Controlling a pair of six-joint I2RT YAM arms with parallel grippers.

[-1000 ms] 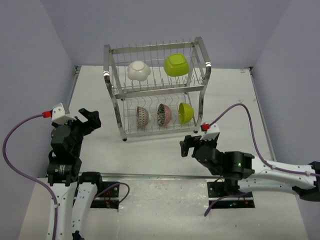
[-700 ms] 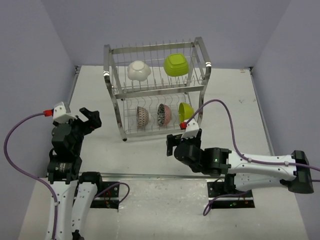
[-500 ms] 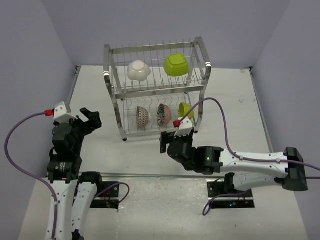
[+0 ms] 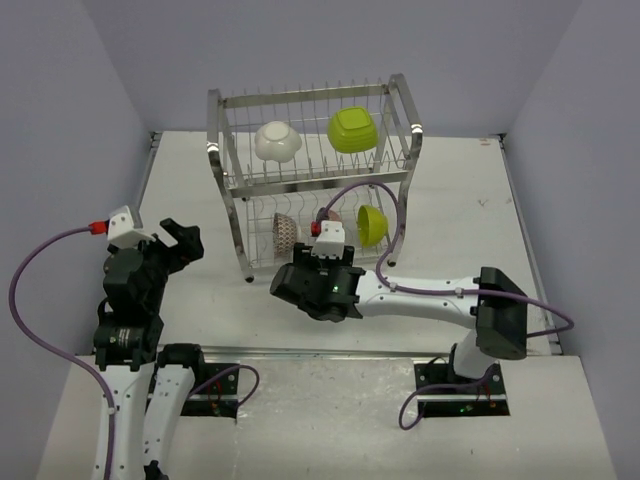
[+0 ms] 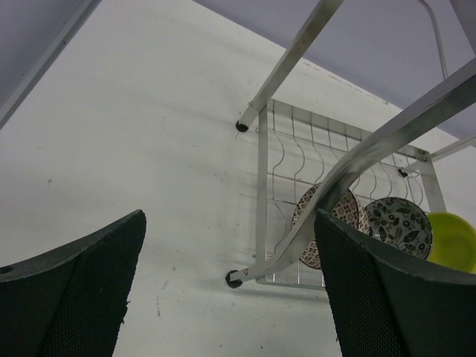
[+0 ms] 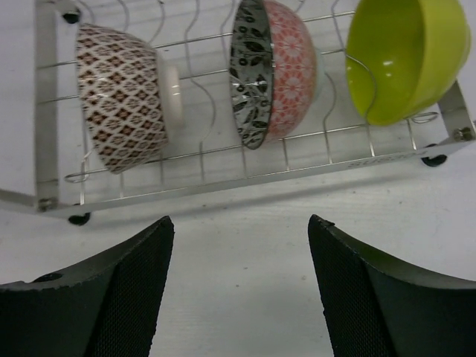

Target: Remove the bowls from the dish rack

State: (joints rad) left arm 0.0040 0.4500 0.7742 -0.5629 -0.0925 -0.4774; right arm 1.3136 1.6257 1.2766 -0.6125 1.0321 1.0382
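— Question one: how does your right gripper [image 6: 239, 223] stand?
— My two pads [image 6: 111, 290] are wide apart and they hold nothing. They hover low over the table [image 6: 245, 305], just before the front rail of the dish rack [image 6: 245, 177], and do not touch it.
— And behind this rail?
— On the lower tier three bowls stand on edge between the thin dividers. In my wrist view the brown-and-white patterned bowl [image 6: 123, 108] is on the left. The black-and-red patterned bowl [image 6: 271, 71] is in the middle, and the round lime green bowl [image 6: 405, 59] is on the right. Only the rail and the wires are between my pads and them.
— Your left gripper?
— My left gripper [image 5: 230, 219] is also spread open and empty. It is over the table, well apart from the rack, at its left end. One shiny post [image 5: 357, 156] crosses its view slantwise and covers a part of the brown-and-white patterned bowl.
— What is farther?
— The upper tier, seen from the top camera. There the white bowl [image 4: 277, 141] is on the left and the squarish lime green bowl [image 4: 352, 129] on the right. In that view my purple cable [image 4: 398, 225] arches before the lower tier, and my white camera block [image 4: 328, 233] hides most of the middle bowl.
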